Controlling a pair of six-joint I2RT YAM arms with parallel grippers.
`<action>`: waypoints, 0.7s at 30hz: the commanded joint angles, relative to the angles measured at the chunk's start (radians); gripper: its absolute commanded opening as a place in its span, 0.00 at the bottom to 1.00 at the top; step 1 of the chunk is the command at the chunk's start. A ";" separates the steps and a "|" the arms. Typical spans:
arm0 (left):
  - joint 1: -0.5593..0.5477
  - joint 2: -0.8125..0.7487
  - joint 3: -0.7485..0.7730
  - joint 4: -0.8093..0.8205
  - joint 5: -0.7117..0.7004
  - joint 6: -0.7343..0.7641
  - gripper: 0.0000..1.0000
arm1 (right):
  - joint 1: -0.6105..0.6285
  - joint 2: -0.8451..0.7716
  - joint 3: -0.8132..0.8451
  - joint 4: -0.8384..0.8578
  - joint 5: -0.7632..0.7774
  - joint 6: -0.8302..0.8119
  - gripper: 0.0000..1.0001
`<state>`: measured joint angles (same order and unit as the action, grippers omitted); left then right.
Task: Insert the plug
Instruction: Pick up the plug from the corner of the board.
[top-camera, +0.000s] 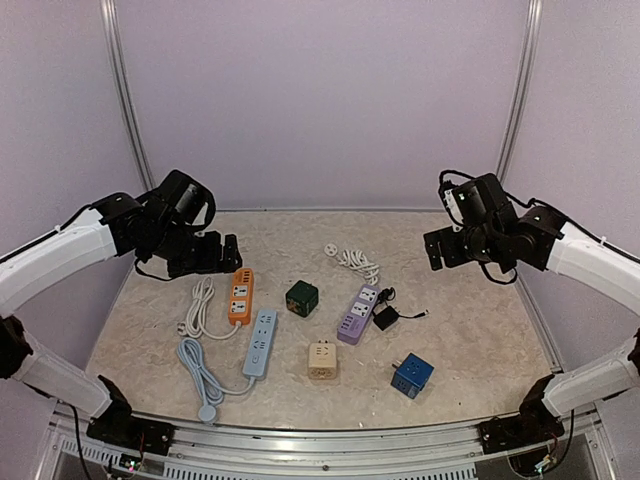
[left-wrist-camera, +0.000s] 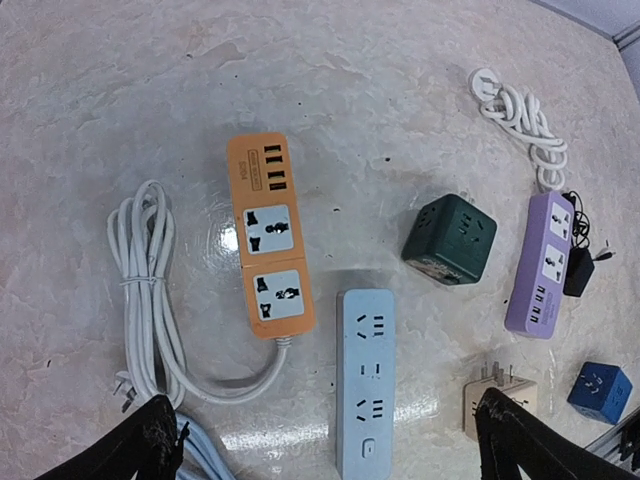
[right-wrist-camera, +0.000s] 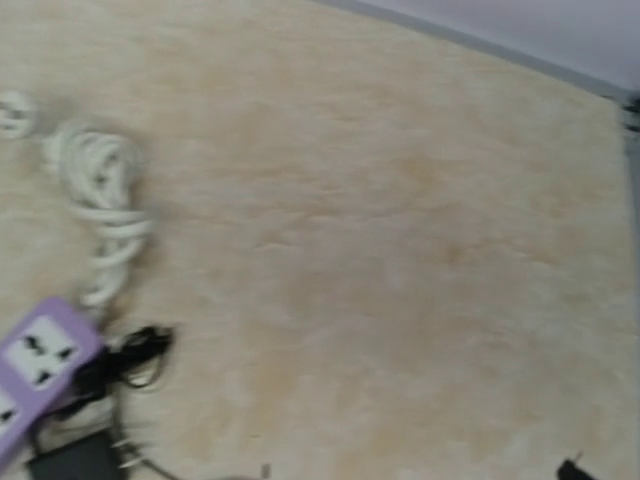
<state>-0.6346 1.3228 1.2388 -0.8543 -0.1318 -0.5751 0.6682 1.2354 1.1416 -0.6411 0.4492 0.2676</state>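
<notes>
Several power strips lie on the table: an orange one (top-camera: 240, 295) (left-wrist-camera: 268, 235), a light blue one (top-camera: 260, 342) (left-wrist-camera: 365, 380) and a purple one (top-camera: 357, 313) (left-wrist-camera: 545, 262) (right-wrist-camera: 35, 360). A black plug adapter (top-camera: 385, 317) (left-wrist-camera: 578, 270) lies beside the purple strip. The purple strip's white cord (top-camera: 352, 260) (right-wrist-camera: 100, 220) ends in a white plug (top-camera: 330, 249). My left gripper (top-camera: 215, 255) (left-wrist-camera: 325, 425) is open and empty, high above the orange and blue strips. My right gripper (top-camera: 438, 250) is open and empty, above the far right of the table; only one fingertip (right-wrist-camera: 570, 468) shows in its blurred wrist view.
A green socket cube (top-camera: 301, 296) (left-wrist-camera: 450, 238), a beige one (top-camera: 321, 360) (left-wrist-camera: 500, 400) and a blue one (top-camera: 412, 375) (left-wrist-camera: 600, 390) stand mid-table. The orange strip's coiled white cord (top-camera: 200, 305) (left-wrist-camera: 145, 290) and the blue strip's cable (top-camera: 200, 375) lie at the left.
</notes>
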 joint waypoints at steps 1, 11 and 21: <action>-0.070 0.081 0.033 0.039 -0.096 -0.024 0.99 | 0.020 -0.024 -0.006 0.008 0.176 0.033 1.00; -0.213 0.281 0.114 0.126 -0.113 0.005 0.99 | 0.018 -0.131 -0.124 0.136 -0.030 -0.025 0.98; -0.282 0.445 0.252 0.094 -0.144 0.024 0.99 | 0.019 -0.104 -0.177 0.126 -0.085 -0.001 0.96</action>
<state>-0.9039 1.7294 1.4357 -0.7486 -0.2424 -0.5732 0.6807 1.1393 0.9821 -0.5182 0.4026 0.2558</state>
